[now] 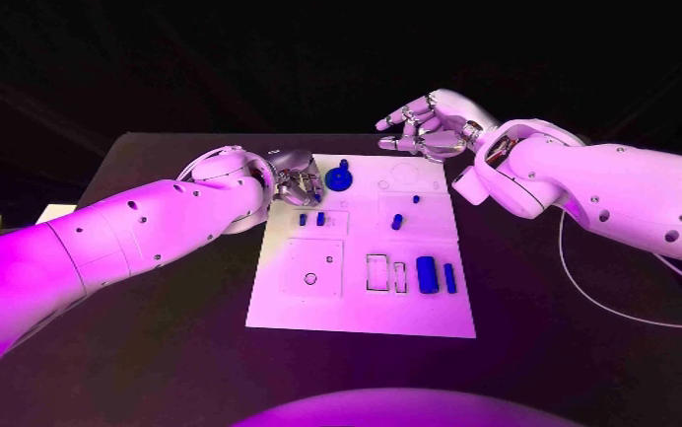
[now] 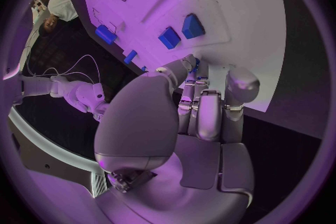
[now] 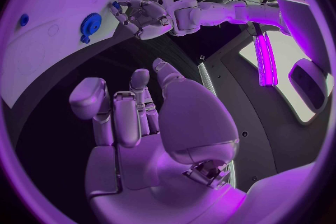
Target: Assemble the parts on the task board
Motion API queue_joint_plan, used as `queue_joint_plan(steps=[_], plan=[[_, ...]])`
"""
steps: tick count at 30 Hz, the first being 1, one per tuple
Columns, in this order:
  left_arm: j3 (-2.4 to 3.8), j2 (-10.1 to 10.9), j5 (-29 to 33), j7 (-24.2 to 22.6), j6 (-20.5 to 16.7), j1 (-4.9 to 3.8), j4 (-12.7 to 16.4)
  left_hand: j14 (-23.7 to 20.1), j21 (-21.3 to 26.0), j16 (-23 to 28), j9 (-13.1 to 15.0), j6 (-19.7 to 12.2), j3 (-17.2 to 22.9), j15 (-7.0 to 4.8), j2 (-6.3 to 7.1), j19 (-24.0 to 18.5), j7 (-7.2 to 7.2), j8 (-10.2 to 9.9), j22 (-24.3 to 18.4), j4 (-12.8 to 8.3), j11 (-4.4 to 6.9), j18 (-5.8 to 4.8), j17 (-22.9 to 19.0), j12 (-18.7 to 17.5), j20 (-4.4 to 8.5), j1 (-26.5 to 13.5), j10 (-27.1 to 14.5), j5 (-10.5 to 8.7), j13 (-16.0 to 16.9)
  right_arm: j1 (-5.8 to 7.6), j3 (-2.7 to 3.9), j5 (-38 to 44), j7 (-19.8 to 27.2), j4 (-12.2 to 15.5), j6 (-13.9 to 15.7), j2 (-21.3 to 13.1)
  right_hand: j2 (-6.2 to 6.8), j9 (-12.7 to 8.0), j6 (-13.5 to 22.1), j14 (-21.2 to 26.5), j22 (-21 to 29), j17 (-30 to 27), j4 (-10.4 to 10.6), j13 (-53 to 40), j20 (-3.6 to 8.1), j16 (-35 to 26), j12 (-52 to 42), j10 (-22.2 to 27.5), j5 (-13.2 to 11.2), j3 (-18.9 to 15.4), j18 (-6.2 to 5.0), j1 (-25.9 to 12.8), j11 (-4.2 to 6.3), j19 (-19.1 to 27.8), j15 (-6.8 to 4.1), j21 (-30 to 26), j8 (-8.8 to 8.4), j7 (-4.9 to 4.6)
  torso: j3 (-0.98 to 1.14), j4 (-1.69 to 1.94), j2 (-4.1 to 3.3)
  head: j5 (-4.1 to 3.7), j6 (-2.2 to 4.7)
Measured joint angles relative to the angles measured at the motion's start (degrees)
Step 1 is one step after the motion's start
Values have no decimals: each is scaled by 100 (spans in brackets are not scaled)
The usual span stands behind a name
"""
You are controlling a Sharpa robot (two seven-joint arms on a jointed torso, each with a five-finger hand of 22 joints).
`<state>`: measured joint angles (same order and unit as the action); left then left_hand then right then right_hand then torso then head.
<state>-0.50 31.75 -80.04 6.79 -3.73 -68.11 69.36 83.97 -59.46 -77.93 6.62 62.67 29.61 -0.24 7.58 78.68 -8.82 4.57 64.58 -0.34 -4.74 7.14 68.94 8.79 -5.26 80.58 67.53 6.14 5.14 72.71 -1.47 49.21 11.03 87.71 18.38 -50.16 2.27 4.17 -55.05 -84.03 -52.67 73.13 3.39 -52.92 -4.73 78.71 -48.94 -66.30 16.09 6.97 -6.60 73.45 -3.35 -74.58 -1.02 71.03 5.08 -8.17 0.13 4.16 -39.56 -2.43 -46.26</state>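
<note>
1. Head view: we see the white task board (image 1: 363,314) lying in the middle of the black table (image 1: 554,289). The left hand (image 1: 295,179) sits at the board's far-left corner, fingers curled down, just beside a round blue gear (image 1: 340,179) on the board; we cannot tell if it touches or holds the gear.
2. Same view: two small blue blocks (image 1: 311,218) lie just near of the left hand, a small blue peg (image 1: 398,220) sits mid-board, and two upright blue pieces (image 1: 437,276) stand at the near right of the board, next to two empty slots (image 1: 386,273).
3. Same view: the right hand (image 1: 427,126) hangs beyond the board's far-right corner, fingers loosely curled, nothing in it, apart from all the parts.
4. Left wrist view: we see the left hand (image 2: 203,106) with its fingertips (image 2: 190,64) down on the board (image 2: 238,5), a bit of blue showing at them; grip not clear. Two blue blocks (image 2: 181,32) lie just beyond the fingers.
5. Right wrist view: the right hand (image 3: 140,117) is partly open, fingers apart and bent, holding nothing, above the dark table. Across from it the left hand (image 3: 143,15) is at the board's (image 3: 49,39) edge near the blue gear (image 3: 90,24).
</note>
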Motion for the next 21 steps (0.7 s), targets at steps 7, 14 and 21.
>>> queue_joint_plan(steps=[7, 14, 21], plan=[[-3, 1, 0, 46, 44, 8, -22, -169, 449, 244, -137, -396, 52, 172, 99, -232, -151, -92, -321, -5, -166, 2, -411, -236, -124, -174, -443, 0, -106, -1, 0, -1, 0, -1, -2, -4, 0, 0, 0, 0, 0, 0, 0, 0, 0, 0, 0, 0, 0, 0, 0, 0, 0, 0, 0, 0, 0, 0, -1, 1, 0, -7, -7], [-3, 22, 4, 56, 47, 8, -24, -240, 608, 338, -170, -466, 52, 193, 117, -325, -162, -92, -440, -5, -192, 0, -604, -236, -161, -192, -510, 0, -114, -2, 0, -3, 0, -1, -2, -6, 0, 0, 0, 0, 0, 0, 0, 0, 0, 0, 0, 0, 0, 0, 0, 0, 0, 0, 0, 0, 0, 0, -4, 1, 1, -8, -7], [-3, 76, 5, 57, 40, 7, -1, -245, 608, 338, -176, -475, 52, 197, 117, -325, -171, -91, -447, -6, -192, 0, -609, -236, -161, -191, -510, 0, -114, -2, 0, -4, -3, -15, -6, -7, 0, 0, -13, 0, 0, 0, 0, 41, 0, 0, 34, 0, 0, 0, 0, 0, 0, 0, 0, 0, 0, -13, -7, -1, 1, -13, -4]])
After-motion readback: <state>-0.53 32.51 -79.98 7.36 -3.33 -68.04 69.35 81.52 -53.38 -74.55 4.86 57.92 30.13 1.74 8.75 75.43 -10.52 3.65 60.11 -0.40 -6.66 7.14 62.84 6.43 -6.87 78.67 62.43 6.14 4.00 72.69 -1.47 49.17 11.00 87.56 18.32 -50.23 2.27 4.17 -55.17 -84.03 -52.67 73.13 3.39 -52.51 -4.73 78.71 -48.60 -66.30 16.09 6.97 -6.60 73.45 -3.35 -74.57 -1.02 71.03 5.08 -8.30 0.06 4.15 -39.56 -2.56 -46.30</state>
